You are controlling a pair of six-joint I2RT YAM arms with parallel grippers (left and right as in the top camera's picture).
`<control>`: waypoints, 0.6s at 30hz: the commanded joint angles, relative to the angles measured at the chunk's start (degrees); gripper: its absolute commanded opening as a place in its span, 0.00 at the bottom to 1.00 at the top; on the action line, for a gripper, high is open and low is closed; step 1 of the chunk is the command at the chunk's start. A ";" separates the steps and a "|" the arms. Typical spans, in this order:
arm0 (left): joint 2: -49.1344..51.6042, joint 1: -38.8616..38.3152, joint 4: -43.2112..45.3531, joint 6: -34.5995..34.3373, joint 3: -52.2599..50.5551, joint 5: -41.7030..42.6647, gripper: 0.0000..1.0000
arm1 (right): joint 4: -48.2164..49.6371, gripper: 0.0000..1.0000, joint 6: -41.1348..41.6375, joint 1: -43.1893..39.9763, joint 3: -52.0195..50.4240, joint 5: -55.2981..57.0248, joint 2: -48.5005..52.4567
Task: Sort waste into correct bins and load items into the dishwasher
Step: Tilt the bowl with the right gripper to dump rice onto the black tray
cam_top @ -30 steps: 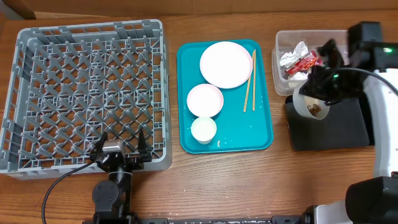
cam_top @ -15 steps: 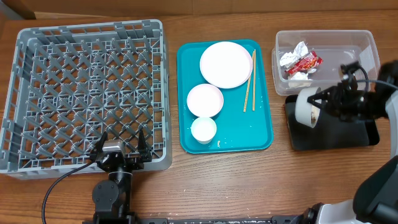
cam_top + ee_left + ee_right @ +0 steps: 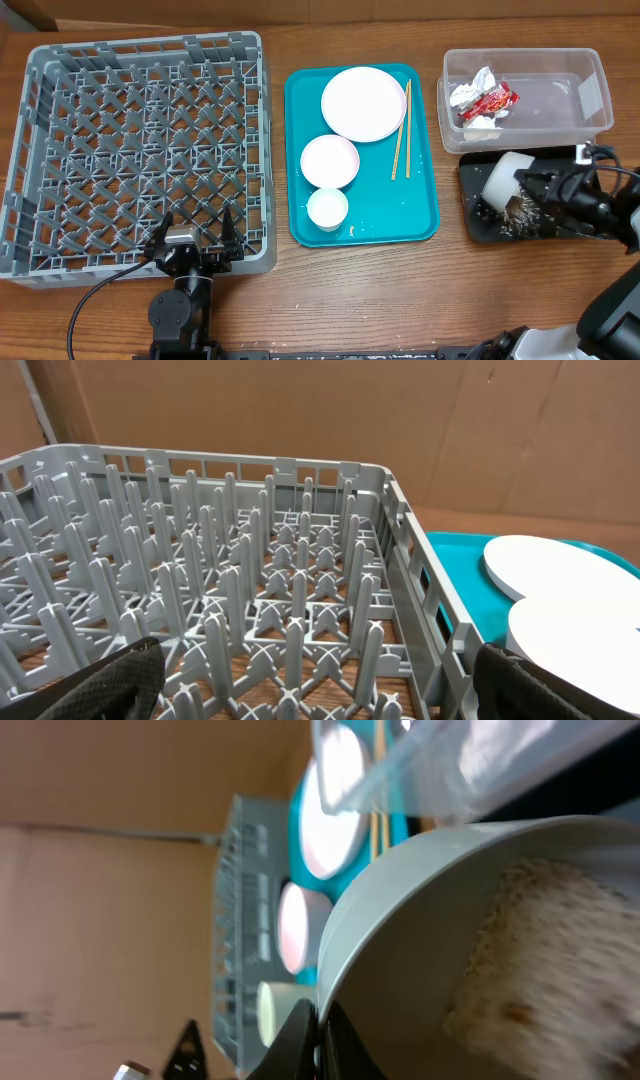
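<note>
My right gripper (image 3: 532, 186) is shut on the rim of a white bowl (image 3: 503, 176), which lies tipped on its side over the black tray (image 3: 570, 225). Loose rice (image 3: 515, 216) is scattered on the tray under the bowl's mouth. In the right wrist view the fingers (image 3: 318, 1038) pinch the bowl's wall (image 3: 420, 910), and blurred rice (image 3: 550, 950) clings inside. The red-and-silver wrapper (image 3: 483, 99) lies in the clear tub (image 3: 590, 100). My left gripper (image 3: 193, 238) stands open at the grey rack's (image 3: 140, 150) front edge, its fingers (image 3: 100, 685) wide over the lattice (image 3: 250, 560).
The teal tray (image 3: 420, 215) between rack and bins holds a large plate (image 3: 363, 103), a small bowl (image 3: 329, 160), a small cup (image 3: 327, 208) and chopsticks (image 3: 401, 130). The clear tub sits right behind the black tray. Cardboard walls stand behind the table.
The right arm carried the bowl from the tub's near edge down over the black tray and tipped it; rice now lies on the tray. The left arm stayed still.
</note>
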 commanded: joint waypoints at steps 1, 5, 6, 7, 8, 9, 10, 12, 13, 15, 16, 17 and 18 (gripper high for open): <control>-0.59 0.35 0.11 1.53 -0.24 0.28 1.00 | 0.48 0.04 -0.44 -1.70 -0.33 -9.94 -1.11; -0.59 0.35 0.11 1.55 -0.24 0.28 1.00 | 0.52 0.04 -0.44 -2.86 -0.33 -16.15 -1.11; -0.59 0.35 0.11 1.53 -0.24 0.28 1.00 | 0.52 0.04 -0.31 -3.04 -0.33 -16.96 -1.11; -0.59 0.35 0.11 1.53 -0.24 0.28 1.00 | 0.48 0.04 -0.20 -3.21 -0.33 -17.35 -1.11; -0.59 0.35 0.11 1.53 -0.24 0.28 1.00 | 0.50 0.04 -0.02 -3.34 -0.33 -17.81 -1.11; -0.59 0.35 0.11 1.53 -0.24 0.28 1.00 | 0.52 0.04 -0.02 -3.48 -0.33 -18.27 -1.11; -0.59 0.35 0.11 1.53 -0.24 0.28 1.00 | 0.57 0.04 -0.04 -3.58 -0.33 -18.69 -1.11; -0.59 0.35 0.11 1.53 -0.24 0.28 1.00 | 0.98 0.04 -0.02 -3.93 -0.33 -19.74 -1.11; -0.59 0.35 0.11 1.53 -0.24 0.28 1.00 | 1.09 0.04 -0.02 -4.07 -0.31 -19.74 -1.11; -0.59 0.35 0.11 1.53 -0.24 0.28 1.00 | 1.49 0.04 0.44 -4.33 -0.31 -19.74 -1.11; -0.59 0.35 0.11 1.53 -0.24 0.28 1.00 | 1.64 0.04 0.83 -4.35 -0.31 -19.74 -1.11; -0.59 0.35 0.11 1.53 -0.24 0.28 1.00 | 2.01 0.04 1.57 -4.37 -0.31 -19.74 -1.11; -0.59 0.35 0.11 1.55 -0.24 0.28 1.00 | 2.32 0.04 2.34 -4.37 -0.31 -19.74 -1.11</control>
